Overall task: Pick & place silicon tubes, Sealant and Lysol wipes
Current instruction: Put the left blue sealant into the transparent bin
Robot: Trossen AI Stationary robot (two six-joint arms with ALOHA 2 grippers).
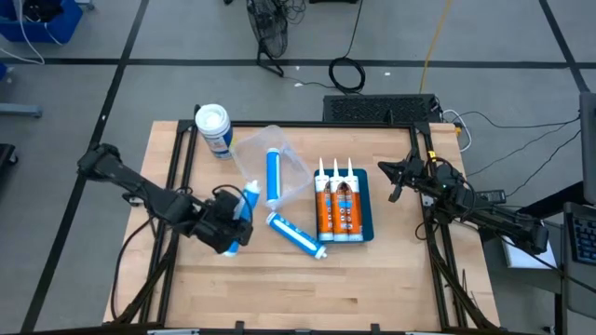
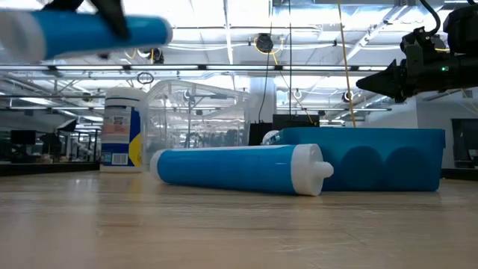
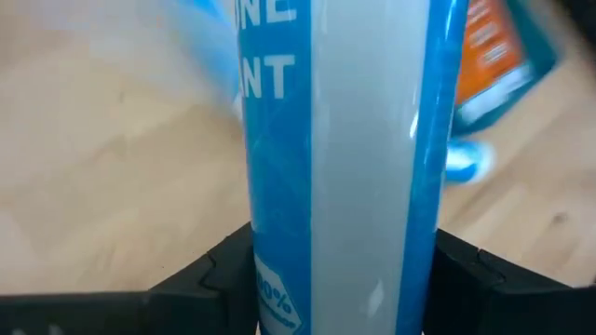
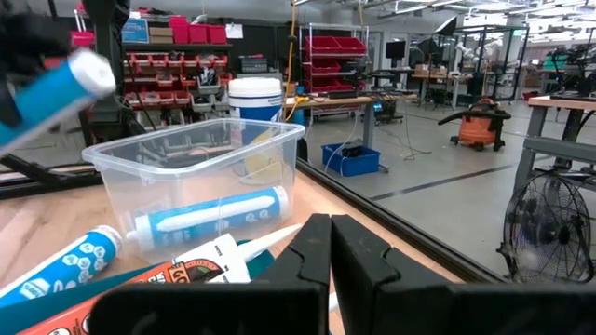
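My left gripper (image 1: 238, 221) is shut on a blue-and-white silicone tube (image 2: 82, 33), held up over the table's left half, just left of the clear bin (image 1: 272, 167). A second tube (image 1: 273, 175) lies inside the bin. A third (image 2: 239, 168) lies on its side on the wood in front of it. Three orange sealant cartridges (image 1: 338, 207) lie side by side in a blue tray (image 1: 365, 200). The Lysol wipes (image 1: 214, 128) stand upright at the far left. My right gripper (image 1: 396, 179) waits shut at the right edge. My left gripper pinches the tube's round body (image 3: 345, 186) between its two fingers (image 3: 214, 274), one on each side, about midway along. The fingers slant down from the table's left and lie across the tube. The tube is lifted clear of the table and lies nearly level.
The bin stands open-topped at the table's middle, the tray just right of it. Bare wood stretches along the near edge (image 1: 307, 298). Cables and a keyboard (image 1: 382, 107) lie beyond the far edge.
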